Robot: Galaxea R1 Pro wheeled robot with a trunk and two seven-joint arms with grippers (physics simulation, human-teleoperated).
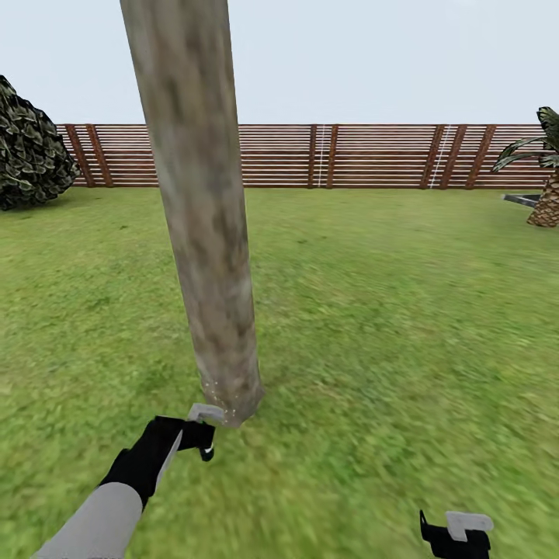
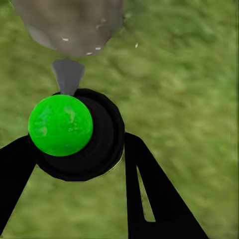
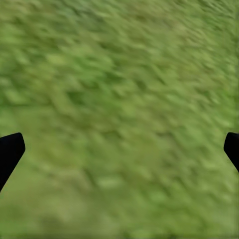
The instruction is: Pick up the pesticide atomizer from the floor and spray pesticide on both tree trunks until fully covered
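The pesticide atomizer (image 2: 74, 134) is gripped between the left gripper's (image 2: 74, 164) closed fingers, its nozzle aimed at the tree trunk's (image 1: 203, 233) base just ahead, while the right gripper (image 3: 119, 149) is held open over grass (image 3: 124, 74).

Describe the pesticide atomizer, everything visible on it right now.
The pesticide atomizer is a small round black bottle with a bright green ball on top and a grey tapered nozzle. It sits between the fingers of the left gripper, which is shut on it. The nozzle points at the base of the tree trunk, just short of it. In the head view it barely shows beside the trunk foot, above the grass.
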